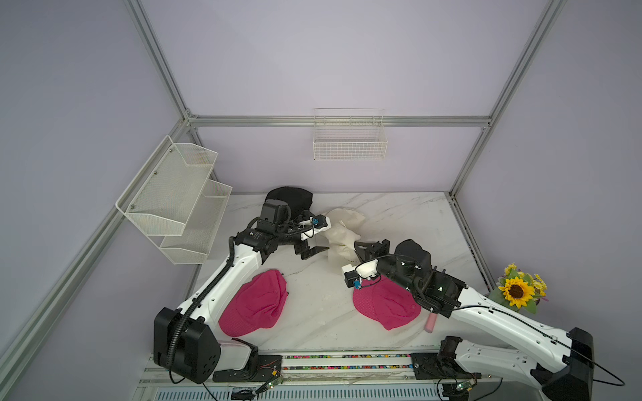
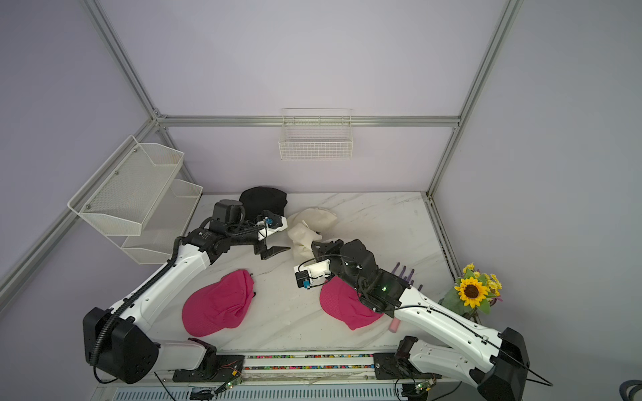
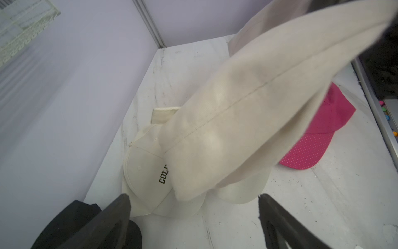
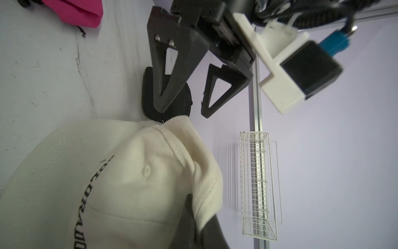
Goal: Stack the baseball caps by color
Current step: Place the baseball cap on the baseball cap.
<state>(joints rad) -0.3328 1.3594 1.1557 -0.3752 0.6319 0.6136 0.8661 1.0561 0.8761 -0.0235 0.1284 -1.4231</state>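
1. Cream cap [image 3: 247,120]: folded and lifted. Long axis slants from R end effector [image 1: 361,248] down toward cream stack [image 3: 146,172], mid-rear of worktop [image 1: 399,215].
2. Surroundings: black caps [image 1: 295,198] at rear, L of stack. Front-L pink cap [image 1: 255,305] and front-R pink cap [image 1: 385,305] lie well apart.
3. R end effector pinches cream cap fabric. L end effector [image 3: 193,196] is spread and empty, just beside cap's low end.

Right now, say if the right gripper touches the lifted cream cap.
Touching: in the right wrist view the right gripper is shut on the cream cap, fabric folded over it.
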